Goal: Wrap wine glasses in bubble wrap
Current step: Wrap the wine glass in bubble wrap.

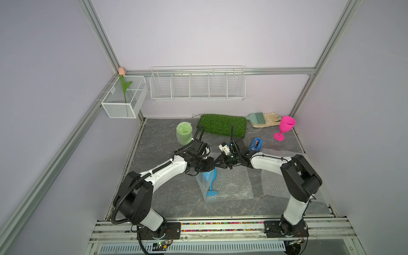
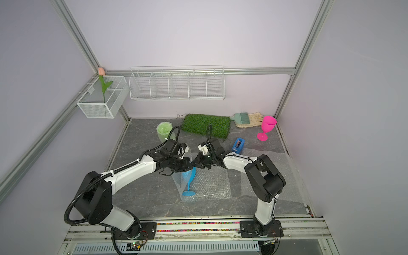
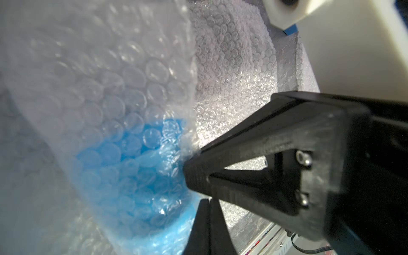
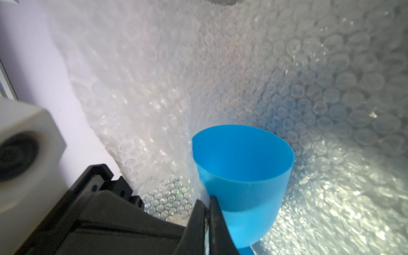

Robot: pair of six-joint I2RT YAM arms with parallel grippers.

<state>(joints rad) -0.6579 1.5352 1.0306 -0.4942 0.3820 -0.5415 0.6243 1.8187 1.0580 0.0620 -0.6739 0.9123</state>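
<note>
Item 1: green goblet (image 1: 184, 132). Back left of the table, sleeved in its own bubble film. Counts as done, though no fastening can be made out.

Item 2: blue goblet (image 1: 209, 179). Centre of the table, foot on the bubble wrap (image 1: 233, 184), with 1 flap of that sheet raised along its left side. The bowl mouth is bare in the right wrist view, and the side facing the right arm is uncovered. Wrapping begun, not closed.

Item 3: pink goblet (image 1: 284, 127). Back right, upright, bare, well apart from any film. Not started.

Tool: left gripper (image 1: 211, 164). Jaws clamped tight on the raised edge of the flap, just above the blue bowl.

Tool: right gripper (image 1: 218, 165). Jaws pressed together beside the bowl's outer wall, with what looks like a thin strip of the same film pinched between them. The 2 sets of tips nearly meet.

Spare: second sheet (image 1: 274, 183), flat under the right arm; tape dispenser (image 1: 256, 144) nearby, untouched.

Tally, as judged — 1 of 3 wrapped, 1 in hand, 1 waiting.
</note>
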